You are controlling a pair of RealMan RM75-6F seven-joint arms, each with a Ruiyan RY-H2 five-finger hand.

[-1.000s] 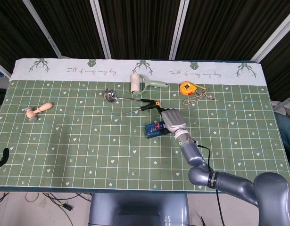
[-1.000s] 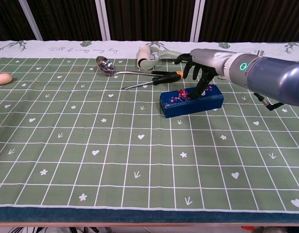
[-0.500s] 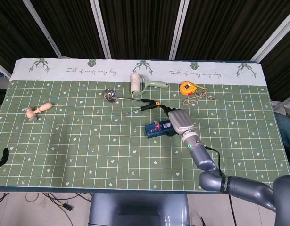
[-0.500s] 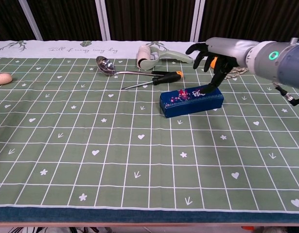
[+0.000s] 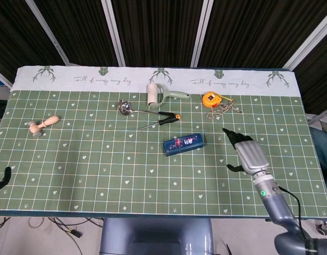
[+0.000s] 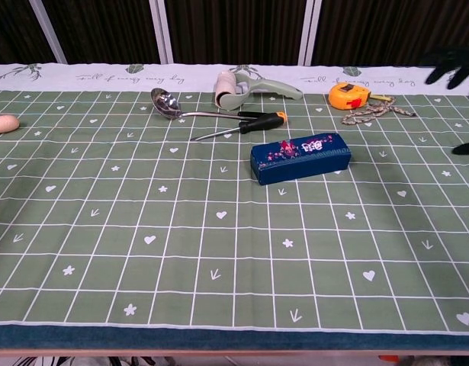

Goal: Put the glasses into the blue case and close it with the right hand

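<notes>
A closed blue case (image 5: 184, 144) lies near the middle of a green patterned table (image 5: 99, 170). The right hand (image 5: 247, 153) hovers at the case's three o'clock, well apart from it, fingers spread and holding nothing. At the case's ten to eleven o'clock lie a screwdriver (image 5: 162, 121) and spoon (image 5: 126, 108). The glasses cannot be seen.

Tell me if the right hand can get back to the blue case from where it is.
Probably yes. The right hand hangs open to the right of the closed blue case, with only bare mat between them.
</notes>
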